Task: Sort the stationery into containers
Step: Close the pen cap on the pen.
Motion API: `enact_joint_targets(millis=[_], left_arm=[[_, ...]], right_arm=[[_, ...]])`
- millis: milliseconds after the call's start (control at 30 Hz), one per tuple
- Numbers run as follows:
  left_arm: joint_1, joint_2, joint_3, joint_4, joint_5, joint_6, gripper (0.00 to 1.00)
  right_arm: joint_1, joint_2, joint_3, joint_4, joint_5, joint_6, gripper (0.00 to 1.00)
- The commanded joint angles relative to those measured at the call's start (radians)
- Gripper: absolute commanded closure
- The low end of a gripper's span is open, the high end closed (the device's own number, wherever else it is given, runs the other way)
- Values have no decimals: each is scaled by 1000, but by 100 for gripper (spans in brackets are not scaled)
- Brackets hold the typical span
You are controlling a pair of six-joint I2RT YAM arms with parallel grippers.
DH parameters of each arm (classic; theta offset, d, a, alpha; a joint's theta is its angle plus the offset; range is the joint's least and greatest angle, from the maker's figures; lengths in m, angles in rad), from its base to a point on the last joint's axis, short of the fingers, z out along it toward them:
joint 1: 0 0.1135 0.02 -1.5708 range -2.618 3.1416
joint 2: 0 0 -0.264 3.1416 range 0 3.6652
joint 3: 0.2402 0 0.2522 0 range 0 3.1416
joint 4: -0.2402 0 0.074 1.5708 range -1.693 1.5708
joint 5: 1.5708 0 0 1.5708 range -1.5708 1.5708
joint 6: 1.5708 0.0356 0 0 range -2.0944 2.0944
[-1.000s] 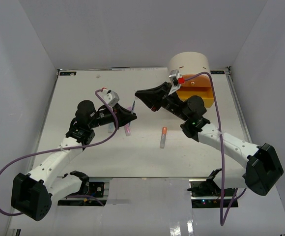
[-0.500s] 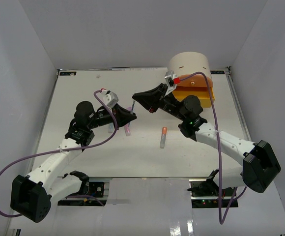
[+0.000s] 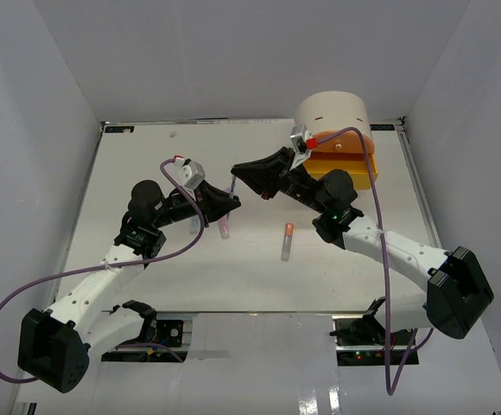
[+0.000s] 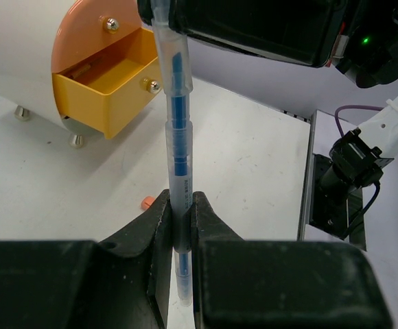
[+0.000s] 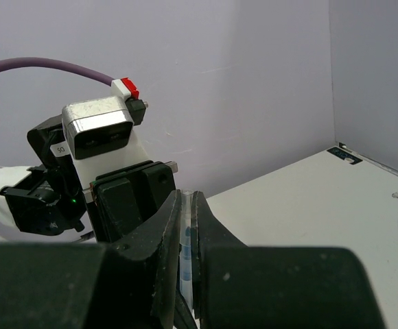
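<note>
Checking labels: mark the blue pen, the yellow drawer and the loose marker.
blue pen (image 4: 177,123), left wrist view, mid barrel.
yellow drawer (image 4: 82,103), left wrist view, outer wall.
loose marker (image 3: 286,244), top view, body.

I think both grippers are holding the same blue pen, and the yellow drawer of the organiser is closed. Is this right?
Not quite. The yellow drawer is open, pulled out of the organiser, as the left wrist view shows. The rest is right: the left gripper and the right gripper are both holding the same blue pen.
</note>
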Motion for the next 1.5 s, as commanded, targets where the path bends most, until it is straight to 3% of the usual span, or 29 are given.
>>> enact_joint_targets(millis=[0, 333, 933, 1033, 1133, 1233, 1267, 1367, 1467], left_arm=[[-4, -32, -20, 80, -4, -25, 100], [-4, -9, 6, 123, -8, -39, 100], [-4, -7, 1, 132, -12, -22, 100], [-4, -4, 1, 129, -14, -19, 100], [-4, 0, 1, 124, -11, -18, 100], [-4, 7, 4, 111, -9, -10, 100], [-4, 8, 6, 103, -9, -4, 100], [-4, 11, 10, 63, -6, 26, 100], [-4, 8, 9, 25, -4, 57, 100]], right_arm=[[11, -7, -11, 89, -4, 8, 92], [17, -16, -34, 99, -10, 2, 92], [20, -48, -60, 84, -17, -2, 77], [20, -59, -62, 73, -18, -6, 67], [20, -82, -57, 37, -15, -23, 51], [20, -112, -45, -44, -4, -66, 33], [19, -122, -33, -74, -1, -80, 22], [19, -164, 9, -229, 35, -132, 6], [19, -183, 53, -385, 94, -185, 10]])
